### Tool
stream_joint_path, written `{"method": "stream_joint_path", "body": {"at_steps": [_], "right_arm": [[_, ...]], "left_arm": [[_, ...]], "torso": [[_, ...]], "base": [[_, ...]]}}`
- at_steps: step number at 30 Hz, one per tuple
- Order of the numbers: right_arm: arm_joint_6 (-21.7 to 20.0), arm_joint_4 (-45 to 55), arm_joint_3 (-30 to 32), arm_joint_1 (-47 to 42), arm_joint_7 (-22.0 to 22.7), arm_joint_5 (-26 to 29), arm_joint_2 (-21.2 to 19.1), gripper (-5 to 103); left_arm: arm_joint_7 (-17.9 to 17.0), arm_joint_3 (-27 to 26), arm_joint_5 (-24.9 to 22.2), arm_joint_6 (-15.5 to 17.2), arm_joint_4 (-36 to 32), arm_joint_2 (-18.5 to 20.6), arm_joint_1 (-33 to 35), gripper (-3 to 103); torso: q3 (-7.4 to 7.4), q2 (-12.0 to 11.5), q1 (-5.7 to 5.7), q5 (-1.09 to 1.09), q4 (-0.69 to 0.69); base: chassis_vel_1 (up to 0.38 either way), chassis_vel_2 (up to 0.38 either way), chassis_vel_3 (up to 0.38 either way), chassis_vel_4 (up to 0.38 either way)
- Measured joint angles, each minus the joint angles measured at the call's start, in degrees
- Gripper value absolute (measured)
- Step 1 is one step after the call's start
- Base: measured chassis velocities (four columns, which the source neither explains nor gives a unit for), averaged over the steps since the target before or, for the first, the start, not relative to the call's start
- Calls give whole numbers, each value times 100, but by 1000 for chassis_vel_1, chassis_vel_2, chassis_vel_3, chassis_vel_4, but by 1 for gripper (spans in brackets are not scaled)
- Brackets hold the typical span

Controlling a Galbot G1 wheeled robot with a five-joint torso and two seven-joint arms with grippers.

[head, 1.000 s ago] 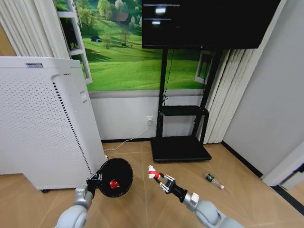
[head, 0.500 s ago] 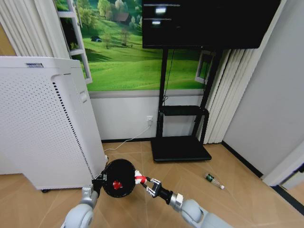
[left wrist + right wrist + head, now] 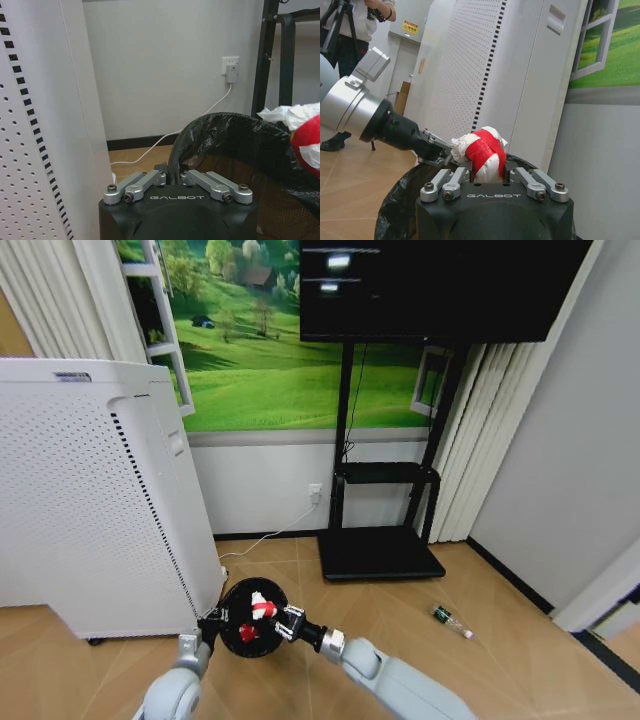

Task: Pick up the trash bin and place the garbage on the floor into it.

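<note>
The black trash bin [image 3: 232, 605] is lifted and tilted, its mouth facing me, with my left gripper [image 3: 212, 623] shut on its left rim [image 3: 215, 122]. My right gripper [image 3: 277, 621] is shut on a red-and-white piece of garbage [image 3: 262, 608] held over the bin's mouth. That piece [image 3: 485, 152] sits between the right fingers [image 3: 445, 182], just above the bin's rim [image 3: 395, 210]. Another red piece [image 3: 245, 633] lies inside the bin. A small green bottle [image 3: 450, 621] lies on the floor to the right.
The tall white perforated appliance [image 3: 90, 500] stands close on the left, right beside the bin. A black TV stand [image 3: 380, 552] is against the back wall, and a white cable [image 3: 262, 540] runs along the floor from the socket. Open wooden floor lies to the right.
My right gripper has swung left with the red-and-white piece, from open floor to over the bin's mouth. The bin and left gripper have shifted slightly right.
</note>
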Motion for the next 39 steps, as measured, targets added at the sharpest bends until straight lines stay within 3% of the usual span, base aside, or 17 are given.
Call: {"method": "stream_joint_path", "body": {"at_steps": [14,19,22,25,28,30,33,39], "right_arm": [[15,92,-387,169,120,159,131,33],[-11,86,-361,193,108,161,132,56],[-14,86,-343,193,100,164,115,61],[-16,87,-292,193,83,170,80,77],[-17,87,-281,191,69,175,73,83],[-21,87,-279,186,53,181,77,93],[-25,87,-280,185,48,187,84,99],[-247,88,-126,170,136,374,84,100]], "left_arm": [[1,8,-34,0,31,3,-73,7],[2,33,-34,4,70,-13,-130,7],[2,50,-34,8,84,-18,-153,7],[3,71,-33,12,113,-25,-185,7],[3,73,-33,13,124,-27,-193,7],[6,75,-33,15,139,-35,-204,7],[5,75,-32,16,150,-42,-209,7],[5,31,-35,16,145,-44,-197,7]], "torso": [[0,0,0,0,-1],[0,0,-1,0,-1],[0,0,-1,0,-1],[0,0,-1,0,-1],[0,0,-1,0,-1],[0,0,0,1,-1],[-1,0,-1,0,-1],[-1,0,-1,1,-1]], "base": [[0,0,0,0],[0,0,0,0],[0,0,0,0],[0,0,0,0],[0,0,0,0],[0,0,0,0],[0,0,0,0],[0,0,0,0]]}}
